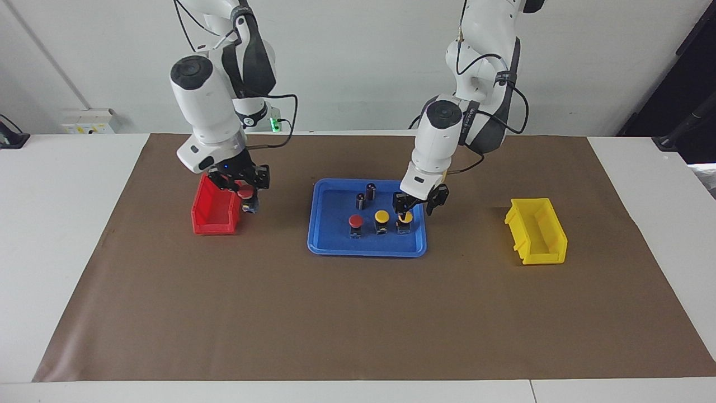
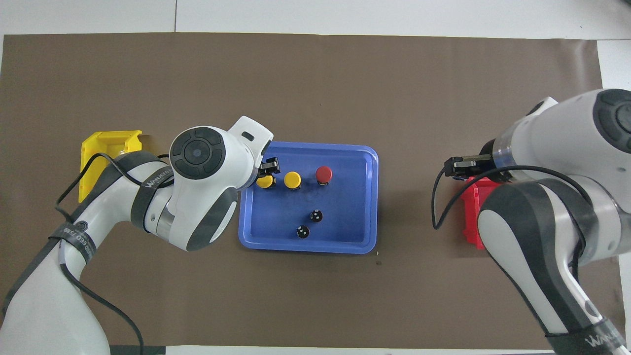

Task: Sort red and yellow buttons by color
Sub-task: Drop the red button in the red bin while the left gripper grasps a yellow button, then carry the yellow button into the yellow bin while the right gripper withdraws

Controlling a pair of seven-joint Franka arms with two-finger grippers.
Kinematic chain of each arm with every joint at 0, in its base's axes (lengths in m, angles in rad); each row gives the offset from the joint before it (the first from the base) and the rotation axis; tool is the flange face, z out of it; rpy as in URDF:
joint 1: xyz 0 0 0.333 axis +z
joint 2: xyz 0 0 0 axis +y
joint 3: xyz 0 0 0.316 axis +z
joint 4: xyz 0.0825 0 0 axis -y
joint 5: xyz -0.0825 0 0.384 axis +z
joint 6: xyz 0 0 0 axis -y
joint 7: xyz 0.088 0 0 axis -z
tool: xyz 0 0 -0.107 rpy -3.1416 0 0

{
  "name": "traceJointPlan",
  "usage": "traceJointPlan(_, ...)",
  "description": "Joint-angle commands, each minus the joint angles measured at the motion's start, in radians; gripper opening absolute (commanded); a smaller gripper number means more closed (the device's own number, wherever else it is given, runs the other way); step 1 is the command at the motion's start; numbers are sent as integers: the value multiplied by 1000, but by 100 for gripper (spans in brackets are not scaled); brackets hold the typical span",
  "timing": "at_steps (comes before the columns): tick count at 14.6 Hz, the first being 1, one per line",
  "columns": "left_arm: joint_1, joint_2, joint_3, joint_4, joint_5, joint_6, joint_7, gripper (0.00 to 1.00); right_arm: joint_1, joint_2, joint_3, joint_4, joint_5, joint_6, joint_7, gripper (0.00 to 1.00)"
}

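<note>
A white surface (image 1: 67, 235) is lying under a wide brown paper sheet (image 1: 358, 313), with a plain white wall (image 1: 358, 67) rising at the robots' end and a white socket box (image 1: 89, 120) sitting near the right arm's end. A blue tray (image 1: 330, 246) is resting mid-sheet, a red bin (image 1: 215, 215) toward the right arm's end and a yellow bin (image 1: 537, 232) toward the left arm's end. The buttons are showing round flat caps on small black-and-silver bodies. The right claw (image 1: 241, 187) is hanging just over the red bin's tray-side rim, clamping a red button (image 1: 246, 196) (body pointing down). A second red button (image 1: 355, 222) is standing upright in the tray, and beside it, toward the left arm's end, a yellow button (image 1: 382, 217). The left claw (image 1: 413, 206) is reaching down over the other yellow button (image 1: 404, 221), its open fingers still above the cap. Two dark grey cylinders (image 1: 365, 196) are standing in the tray nearer the robots than the buttons.
</note>
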Motion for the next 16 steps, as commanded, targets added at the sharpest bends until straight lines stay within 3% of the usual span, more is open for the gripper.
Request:
traceJointPlan(1,-34,6,18,-16,-11,34,-25,77,-49,-153,12,-229,0,57,-71,14)
traceJointPlan(4,-38,16,18,-18,-11,37,-25,77,-109,-188,12,-297,0,88,-169,14)
traceJointPlan(6,-39,16,18,-24,-11,38,-26,68,-131,-190,12,-298,0,87,-200,14)
traceJointPlan(9,-39,16,18,-24,-11,43,-26,50,-181,-191,12,-321,0,96,-271,14)
traceJointPlan(13,-57,16,18,-21,-11,14,-41,6,-220,-187,12,-390,2,156,-334,14)
traceJointPlan(14,-65,15,19,-9,-9,-19,-61,2,-218,-181,12,-393,2,171,-334,14)
traceJointPlan(16,-56,7,22,46,-5,-107,-63,2,-209,-175,13,-413,2,214,-334,14)
